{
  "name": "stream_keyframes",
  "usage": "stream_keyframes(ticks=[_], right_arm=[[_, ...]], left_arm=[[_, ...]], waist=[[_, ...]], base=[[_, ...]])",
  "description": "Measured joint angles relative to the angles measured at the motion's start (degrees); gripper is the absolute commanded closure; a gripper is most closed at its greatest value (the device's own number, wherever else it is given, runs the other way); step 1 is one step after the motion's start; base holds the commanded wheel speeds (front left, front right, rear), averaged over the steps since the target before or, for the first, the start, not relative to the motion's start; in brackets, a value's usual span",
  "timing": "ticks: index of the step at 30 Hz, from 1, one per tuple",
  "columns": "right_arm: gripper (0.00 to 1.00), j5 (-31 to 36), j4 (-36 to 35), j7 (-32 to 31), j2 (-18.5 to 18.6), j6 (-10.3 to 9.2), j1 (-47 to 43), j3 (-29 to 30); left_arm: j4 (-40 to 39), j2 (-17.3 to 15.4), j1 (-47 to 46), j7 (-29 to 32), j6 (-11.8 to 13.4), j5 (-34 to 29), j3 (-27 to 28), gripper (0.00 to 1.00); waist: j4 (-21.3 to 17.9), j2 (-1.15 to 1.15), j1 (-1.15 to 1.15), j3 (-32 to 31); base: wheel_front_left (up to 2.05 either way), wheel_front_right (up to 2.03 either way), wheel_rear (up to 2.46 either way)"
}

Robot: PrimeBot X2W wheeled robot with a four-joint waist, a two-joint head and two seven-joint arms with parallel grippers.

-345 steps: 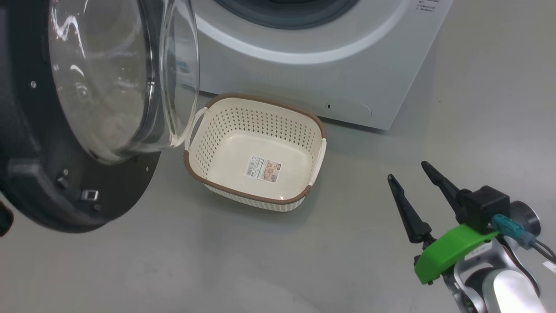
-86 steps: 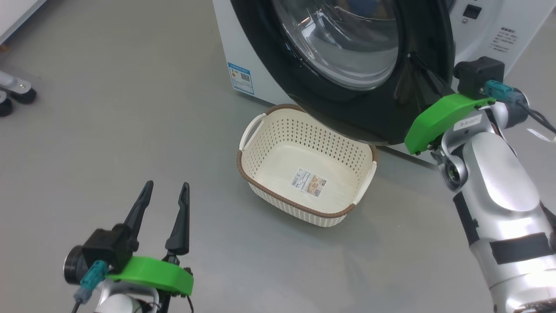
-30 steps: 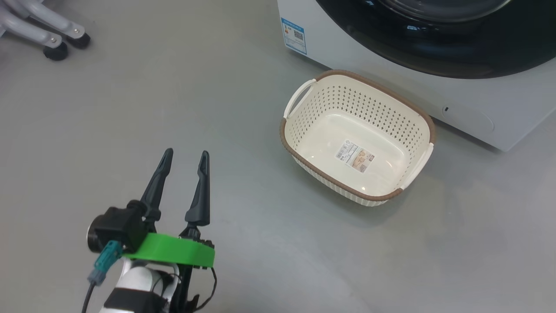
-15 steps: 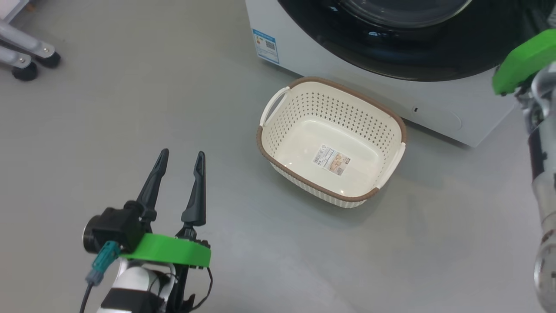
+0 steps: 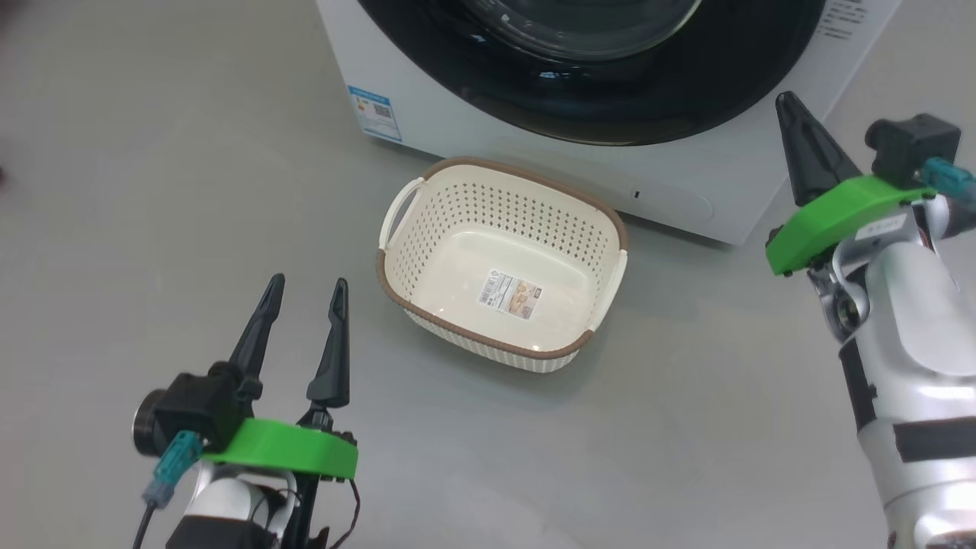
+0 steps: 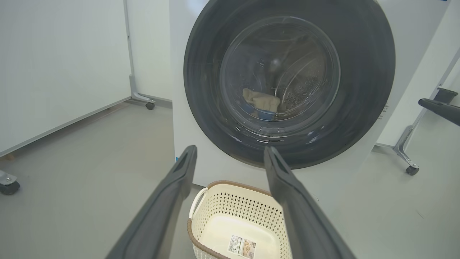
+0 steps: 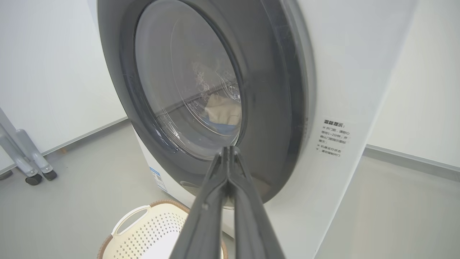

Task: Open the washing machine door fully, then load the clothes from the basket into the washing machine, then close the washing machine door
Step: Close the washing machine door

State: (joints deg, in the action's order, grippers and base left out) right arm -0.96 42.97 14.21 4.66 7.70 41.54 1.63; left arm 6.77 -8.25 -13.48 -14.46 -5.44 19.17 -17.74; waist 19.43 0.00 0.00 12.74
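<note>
Well, the white washing machine [image 5: 457, 114] is the biggest thing before me, standing on the grey floor [image 5: 152, 191]. Its round washing machine door [image 5: 610, 114], a glossy black rim around clear glass, lies shut flat against the front. Just in front of the machine, below the door's lower edge, the cream basket [image 5: 518, 213] with its brown rim sits upright on the floor. It holds nothing but the label sticker [image 5: 509, 293] on its bottom. The clothes [image 6: 260, 102] are inside the drum. Through the glass, my left wrist view shows a cream-yellow bundle with a bit of blue under it, lying low. My right gripper [image 5: 787, 99] is raised off to the right of the machine's front, its two dark fingers pressed together to a single point and gripping nothing. My left gripper [image 5: 306, 282] hangs low over the floor, left of the basket and apart from it, fingers spread wide with nothing between them. A small blue label [image 5: 375, 112] is stuck low on the machine's front, near its left corner.
</note>
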Motion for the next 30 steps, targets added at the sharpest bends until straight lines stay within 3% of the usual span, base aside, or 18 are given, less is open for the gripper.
stream_keyframes(ticks=[1,2,30], right_arm=[[0.26,-0.86,-1.66,0.0,-0.16,0.0,-1.48,-0.09],[0.01,-1.26,-3.12,0.0,-0.24,0.0,-2.9,-0.14],[0.0,-7.26,-37.97,-7.78,-1.68,0.0,-33.87,1.27]], left_arm=[[-0.01,-0.07,0.01,0.35,0.0,0.0,-0.02,0.0],[-0.01,-0.1,0.05,0.38,0.0,0.0,-0.04,0.0],[-1.42,-3.89,6.12,3.47,3.01,1.1,0.87,0.0]], waist=[[-0.6,0.0,0.0,-0.22],[-1.18,0.0,0.0,-0.45],[-16.86,0.0,0.0,-6.52]], base=[[0.0,0.0,0.0],[0.0,0.0,0.0],[0.0,0.0,0.0]])
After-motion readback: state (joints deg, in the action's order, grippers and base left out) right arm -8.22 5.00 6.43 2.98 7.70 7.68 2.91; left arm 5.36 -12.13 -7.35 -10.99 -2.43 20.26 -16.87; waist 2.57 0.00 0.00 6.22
